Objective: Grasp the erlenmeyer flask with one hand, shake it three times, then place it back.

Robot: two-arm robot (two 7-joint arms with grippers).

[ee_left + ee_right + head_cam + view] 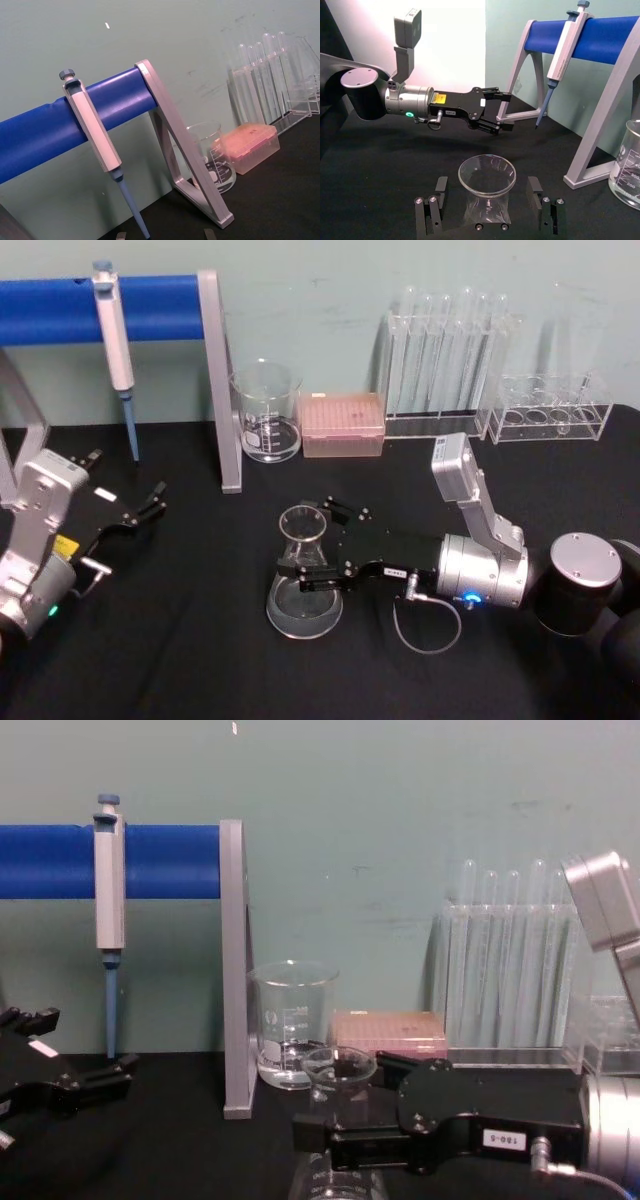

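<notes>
Clear glass conical flask [303, 602] upright on black desk [200, 665], robot-side of straight-sided glass beaker [266, 412] | black right gripper [304, 545]: jaws released, flanking flask's vertical neck, not yet clamped | left gripper [150, 502] parked left of beaker, jaws released.

The erlenmeyer flask [303, 608], clear glass with a wide round base tapering to a narrow, flared neck, stood upright between the fingers [534, 187] of the right gripper [318, 546]. The black flat jaws were spread, one on each side of the neck, with a gap showing at each.
</notes>
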